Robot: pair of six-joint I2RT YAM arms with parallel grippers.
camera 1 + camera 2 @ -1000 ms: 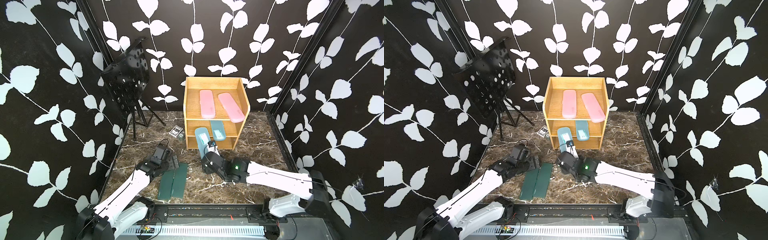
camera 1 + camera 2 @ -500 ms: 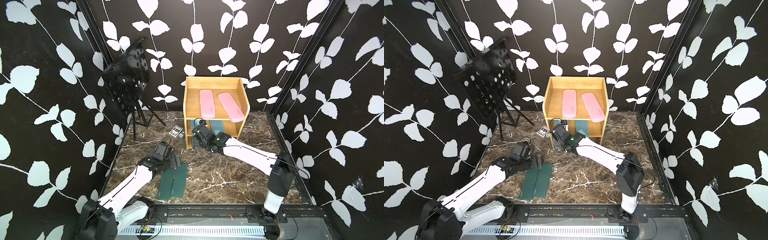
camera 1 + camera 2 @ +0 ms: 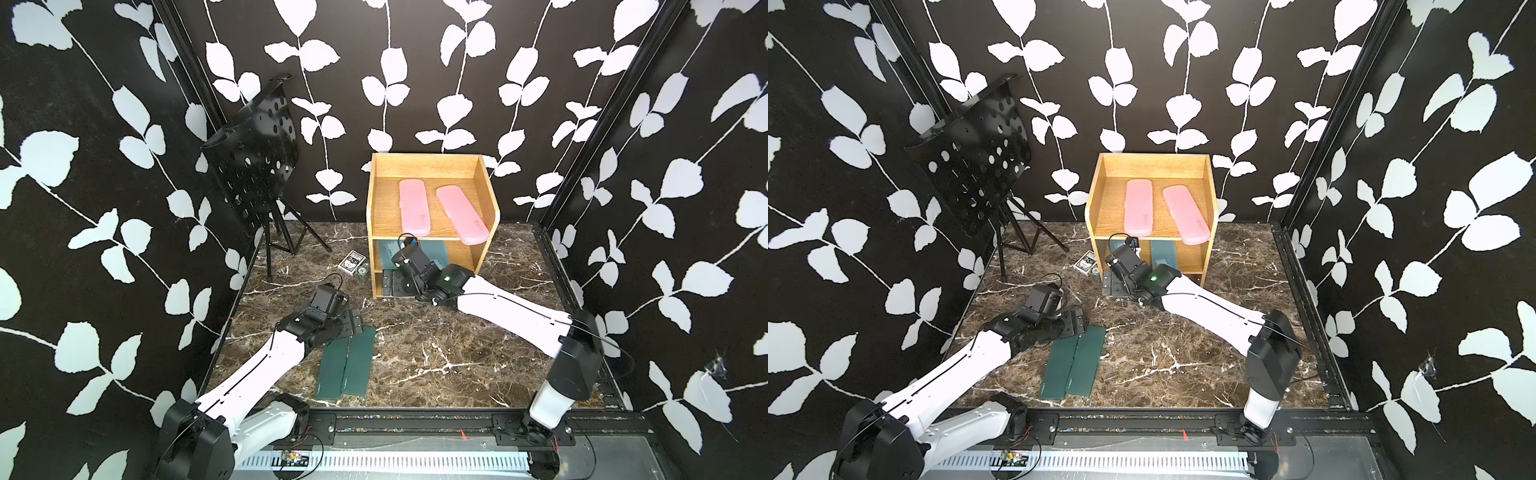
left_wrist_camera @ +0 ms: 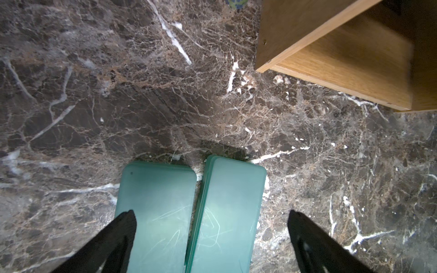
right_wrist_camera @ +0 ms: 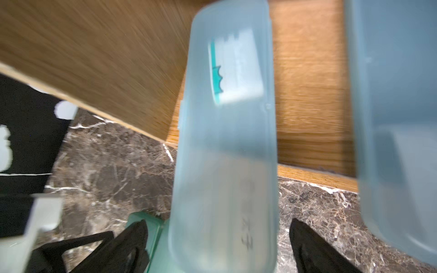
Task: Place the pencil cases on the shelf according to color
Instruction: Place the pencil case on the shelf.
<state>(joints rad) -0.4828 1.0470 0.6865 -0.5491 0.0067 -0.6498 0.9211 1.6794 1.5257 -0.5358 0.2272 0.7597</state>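
Two pink cases are lying side by side on the top tier of the shelf (image 3: 488,195): a straight pink case (image 3: 414,206) and an angled pink case (image 3: 461,214) that's poking out a little past the front edge. Both blue ones are sitting one tier down, in the middle.

The right claw (image 5: 217,224) is hanging right at the front of that tier with its jaws spread wide. The nearer blue case (image 5: 224,141) is lying between the fingers (image 5: 312,245) with a gap on each side, so the claw isn't gripping anything. That wrist view is pretty blurry tho. The other blue case (image 3: 1163,254) is lying just beside it, not touching.

Both dark green ones are lying flat on the marble tabletop (image 3: 436,345), long sides nearly touching: one green case (image 3: 332,368) and its neighbour green case (image 3: 357,361). The left claw (image 4: 211,212) is hovering over their far ends, jaws wide apart and holding nothing. One finger is over a case and the other is out over bare marble. It's not touching them.

Off to the side, a card box (image 3: 352,262) is lying by the shelf and a black music stand (image 3: 253,166) is standing in the corner.
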